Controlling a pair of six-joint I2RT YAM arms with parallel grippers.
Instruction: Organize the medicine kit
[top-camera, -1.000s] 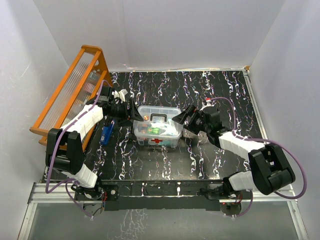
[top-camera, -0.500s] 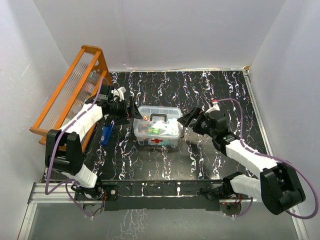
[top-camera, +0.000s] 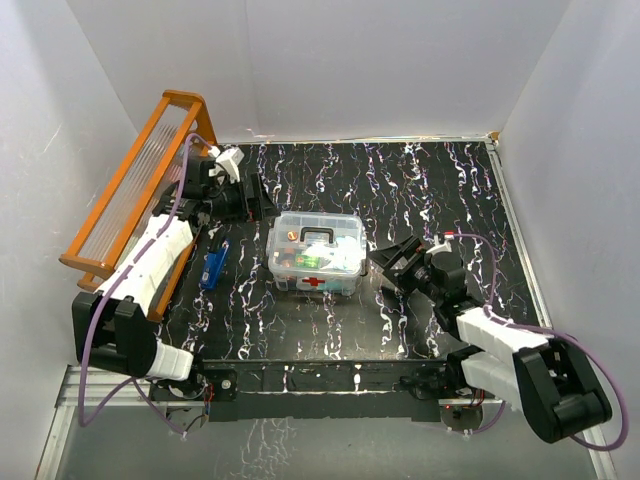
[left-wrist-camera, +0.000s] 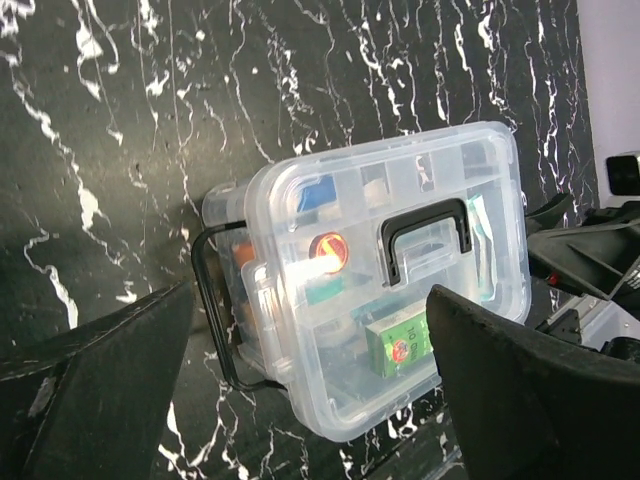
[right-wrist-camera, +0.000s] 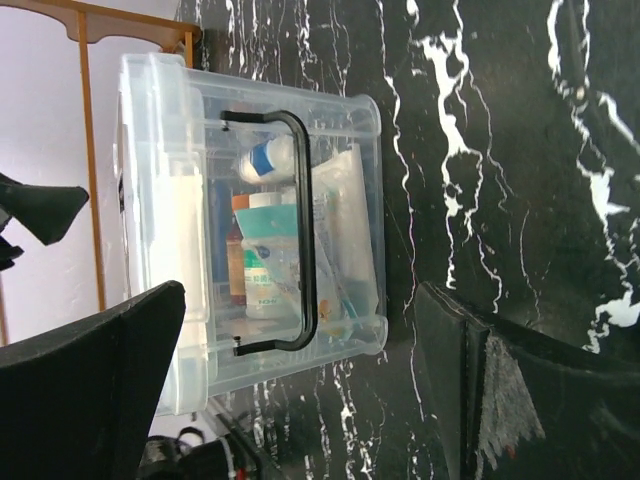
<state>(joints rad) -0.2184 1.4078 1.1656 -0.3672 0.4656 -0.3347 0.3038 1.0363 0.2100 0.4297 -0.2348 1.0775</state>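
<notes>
- Top view: the medicine kit (top-camera: 315, 262), a clear rectangular plastic box with a red cross on its near wall, sits mid-tabletop. Its long axis runs left to right, slightly skewed.
- Its clear lid (top-camera: 340, 240) lies on the box, with the dark handle (top-camera: 318, 236) on top.
- Your right claw (top-camera: 385, 263) is spread and empty, just beside the kit's right short end, so that arm is the nearer one.
- Your left claw (top-camera: 258, 203) is also spread and empty. It stands off the kit's far-left corner with a clear gap, so the kit lies to its right and nearer the bases.
- An orange wooden rack (top-camera: 130, 190) leans at the left wall, and a small blue object (top-camera: 212, 267) lies on the black white-veined tabletop (top-camera: 430, 180) left of the kit.
- Left wrist view: both dark fingers (left-wrist-camera: 100, 385) are wide apart, with the lid framed between them.
- The lid is glossy moulded plastic with rounded corners. Through it you can see a green carton, an orange disc and a divided insert.
- A thin black wire clasp loops round the near short end.
- Right wrist view: the fingers (right-wrist-camera: 90, 390) gape here too, facing the kit's other short end.
- A second black wire clasp crosses that wall. Behind it are a white bottle, a teal-labelled tub and soft sachets.
- I cannot tell whether either clasp is locked. My guess is you'll come in along the long axis, and the slick walls offer little grip.
</notes>
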